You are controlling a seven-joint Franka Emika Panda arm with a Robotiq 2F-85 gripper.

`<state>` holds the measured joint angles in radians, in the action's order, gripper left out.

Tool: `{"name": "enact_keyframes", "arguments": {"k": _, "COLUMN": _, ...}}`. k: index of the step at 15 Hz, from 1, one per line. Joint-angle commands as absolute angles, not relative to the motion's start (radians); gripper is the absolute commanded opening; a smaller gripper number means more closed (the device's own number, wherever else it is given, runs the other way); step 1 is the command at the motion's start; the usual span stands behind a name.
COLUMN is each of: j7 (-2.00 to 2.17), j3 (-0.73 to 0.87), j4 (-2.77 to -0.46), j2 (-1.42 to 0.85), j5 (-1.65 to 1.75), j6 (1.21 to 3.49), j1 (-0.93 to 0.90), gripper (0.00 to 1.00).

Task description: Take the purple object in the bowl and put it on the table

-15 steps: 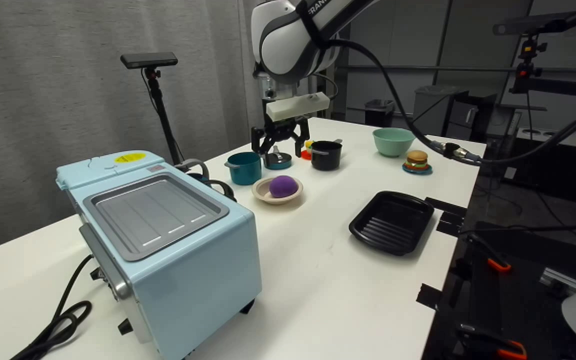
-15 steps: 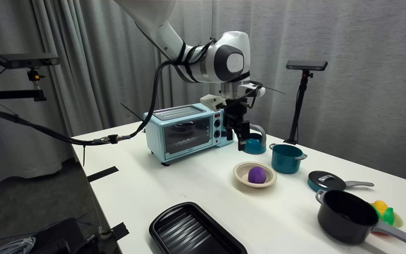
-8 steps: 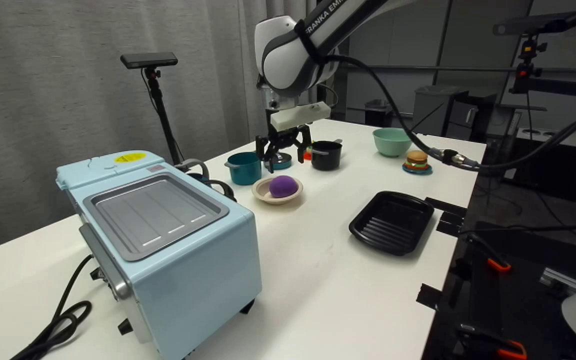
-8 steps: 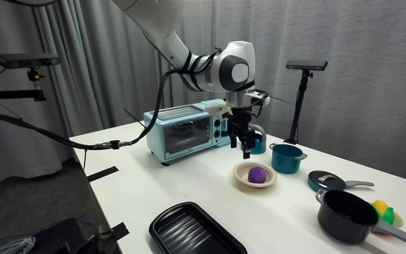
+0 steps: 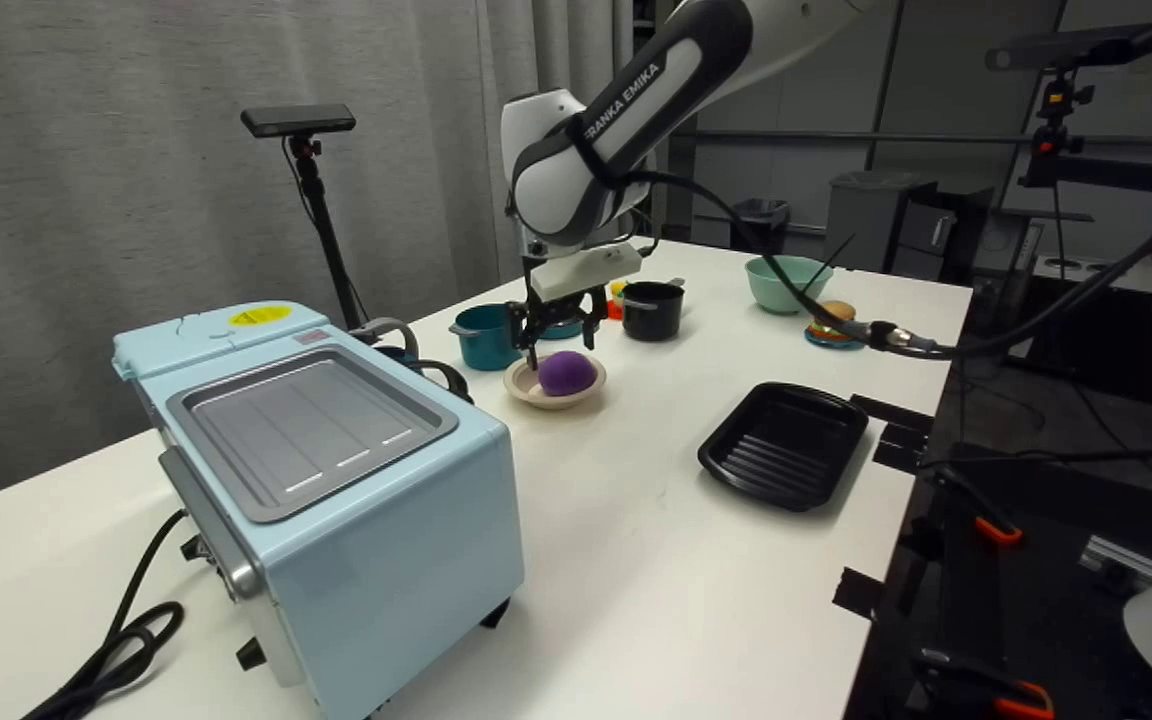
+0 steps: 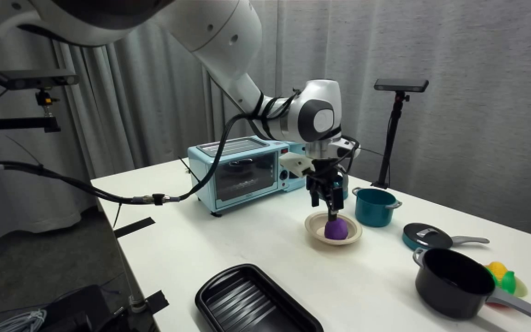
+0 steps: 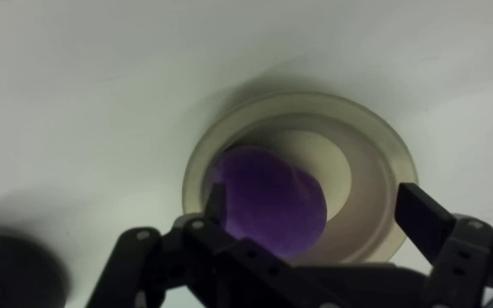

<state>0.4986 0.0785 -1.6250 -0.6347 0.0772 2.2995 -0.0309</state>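
Note:
The purple object (image 5: 568, 373) lies in the shallow cream bowl (image 5: 548, 402) on the white table (image 5: 626, 560). The purple object (image 6: 336, 230) and bowl (image 6: 312, 229) also show in an exterior view. My gripper (image 5: 561, 350) is open and empty, low over the bowl; it also shows here (image 6: 324, 210). In the wrist view the gripper's (image 7: 313, 201) left finger is at the left side of the purple object (image 7: 272, 201); whether it touches cannot be told. The right finger is over the bowl's (image 7: 302, 101) right rim, with a gap to the purple object.
A teal pot (image 5: 489, 340) stands close beside the bowl. A light blue toaster oven (image 6: 247, 173), a kettle, a lidded teal pan (image 6: 427, 236) and a black saucepan (image 6: 454, 286) stand around. A black ridged tray (image 5: 786, 445), green bowl (image 5: 784, 285) and toy burger (image 5: 833, 320) are also there.
My gripper has come down from above and over to the bowl, staying open, with its fingers now just above the bowl. The bowl and the purple object have not moved.

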Motion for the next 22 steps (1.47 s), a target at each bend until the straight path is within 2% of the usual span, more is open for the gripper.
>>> {"name": "enact_keyframes", "arguments": {"k": 1, "j7": 0.489, "j3": 0.104, "j4": -1.515, "j2": -0.728, "j5": 0.064, "j6": 2.3, "j1": -0.046, "gripper": 1.0}}
{"name": "enact_keyframes", "arguments": {"k": 6, "j7": 0.496, "j3": 0.125, "j4": -1.454, "j2": -0.79, "j5": 0.07, "j6": 2.296, "j1": -0.05, "gripper": 1.0}}
{"name": "enact_keyframes", "arguments": {"k": 7, "j7": 0.496, "j3": 0.129, "j4": -1.445, "j2": -0.797, "j5": 0.07, "j6": 2.295, "j1": -0.05, "gripper": 0.92}}
{"name": "enact_keyframes", "arguments": {"k": 8, "j7": 0.497, "j3": 0.131, "j4": -1.439, "j2": -0.802, "j5": 0.069, "j6": 2.292, "j1": -0.049, "gripper": 0.74}}
{"name": "enact_keyframes", "arguments": {"k": 12, "j7": 0.494, "j3": 0.141, "j4": -1.425, "j2": -0.813, "j5": 0.069, "j6": 2.292, "j1": -0.047, "gripper": 0.42}}
{"name": "enact_keyframes", "arguments": {"k": 16, "j7": 0.485, "j3": 0.14, "j4": -1.441, "j2": -0.783, "j5": 0.066, "j6": 2.294, "j1": -0.043, "gripper": 0.15}}
{"name": "enact_keyframes", "arguments": {"k": 18, "j7": 0.475, "j3": 0.138, "j4": -1.466, "j2": -0.746, "j5": 0.064, "j6": 2.292, "j1": -0.04, "gripper": 0.03}}
{"name": "enact_keyframes", "arguments": {"k": 22, "j7": 0.451, "j3": 0.13, "j4": -1.526, "j2": -0.644, "j5": 0.058, "j6": 2.28, "j1": -0.031, "gripper": 0.02}}
